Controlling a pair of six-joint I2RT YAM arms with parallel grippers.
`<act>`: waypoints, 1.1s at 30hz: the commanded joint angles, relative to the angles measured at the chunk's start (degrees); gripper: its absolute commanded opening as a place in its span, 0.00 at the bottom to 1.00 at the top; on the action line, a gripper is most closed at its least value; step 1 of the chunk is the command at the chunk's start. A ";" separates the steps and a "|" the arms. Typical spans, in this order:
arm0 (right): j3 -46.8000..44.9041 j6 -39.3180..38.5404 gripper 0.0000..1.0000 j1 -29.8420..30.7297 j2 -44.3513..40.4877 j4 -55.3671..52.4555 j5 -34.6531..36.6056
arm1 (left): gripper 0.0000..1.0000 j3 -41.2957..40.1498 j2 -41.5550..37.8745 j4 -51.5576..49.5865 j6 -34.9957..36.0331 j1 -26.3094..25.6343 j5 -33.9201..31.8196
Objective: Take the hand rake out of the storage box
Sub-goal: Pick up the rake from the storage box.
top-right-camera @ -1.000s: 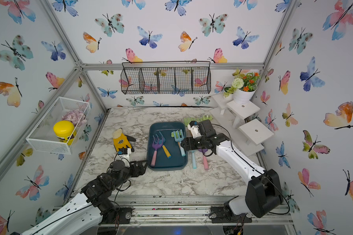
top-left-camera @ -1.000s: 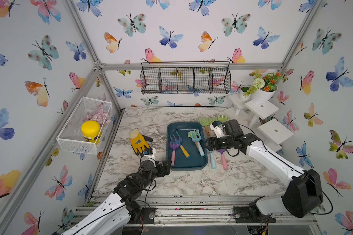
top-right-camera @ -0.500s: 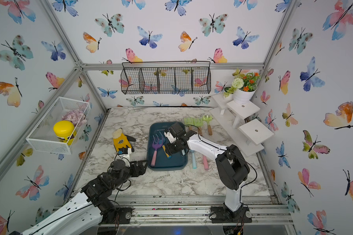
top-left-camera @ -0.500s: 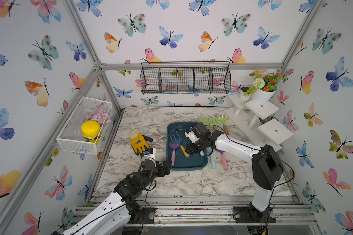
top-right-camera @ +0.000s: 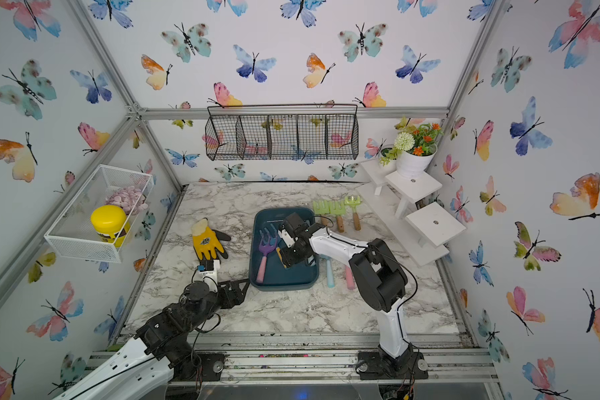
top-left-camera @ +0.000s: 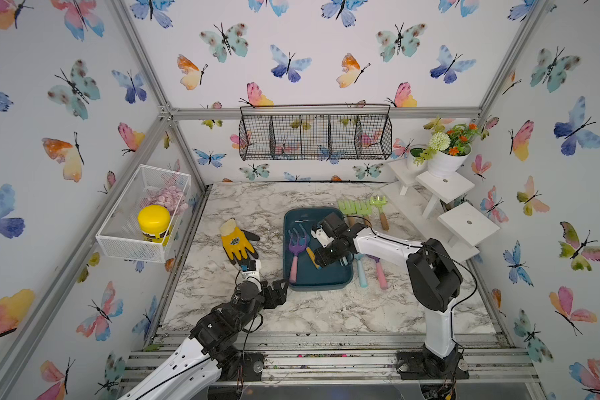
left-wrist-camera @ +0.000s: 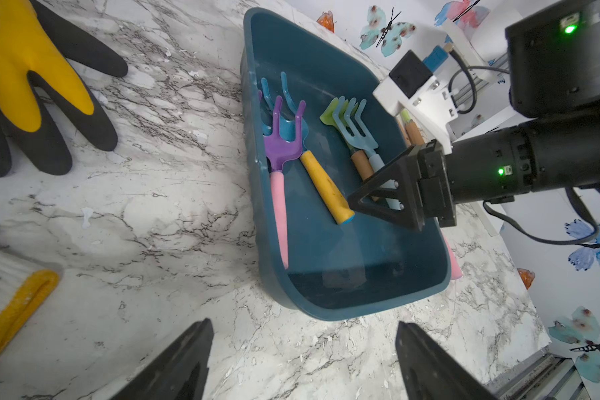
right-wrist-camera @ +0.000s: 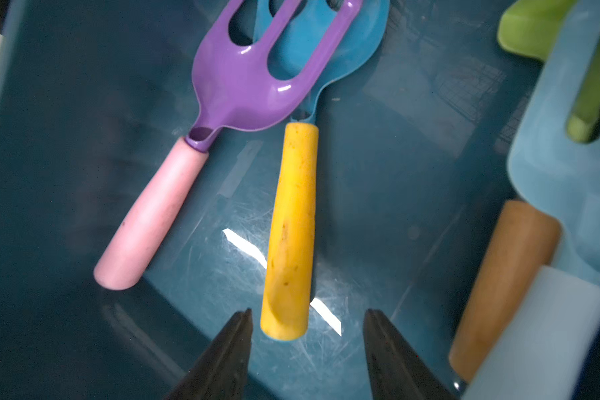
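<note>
The right pincer (right-wrist-camera: 305,311) is positioned open astride the yellow handle (right-wrist-camera: 293,225) in the storage box (top-left-camera: 316,284); the left pincer (left-wrist-camera: 302,323) is open.

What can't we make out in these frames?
- Top views: the right gripper and its arm hide the light-blue rake in the storage box.
- Right wrist view: that rake's tines are cut off by the frame edge; the blue tool head lies mostly under the purple fork.
- Top views: the jar label is too small to read.
</note>
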 commanded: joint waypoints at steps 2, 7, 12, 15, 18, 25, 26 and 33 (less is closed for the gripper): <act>2.77 -0.64 0.58 1.21 2.69 -0.04 0.50 | 0.88 -0.02 0.31 1.22 0.00 0.32 1.53; 5.25 -0.24 0.56 1.93 5.28 -0.75 0.95 | 0.88 1.09 2.80 1.54 0.62 0.32 3.02; 8.71 -0.68 0.53 2.02 8.35 -2.57 2.58 | 0.88 2.00 4.58 1.93 1.12 0.32 4.57; 10.72 -0.92 0.50 2.11 10.16 -3.83 3.74 | 0.88 1.91 4.42 2.02 1.12 0.32 4.56; 13.05 -1.46 0.47 2.11 11.77 -5.58 5.45 | 0.88 1.96 3.40 1.48 0.95 0.32 4.19; 13.64 -1.57 0.38 2.11 13.14 -7.14 7.11 | 0.88 2.13 1.15 0.10 0.95 0.32 2.25; 13.32 -1.47 0.36 2.11 12.91 -7.14 7.50 | 0.88 2.06 1.05 0.32 1.10 0.32 2.06; 9.16 -1.04 0.20 2.11 9.61 -6.72 11.39 | 0.88 2.59 2.23 0.40 1.30 0.32 2.34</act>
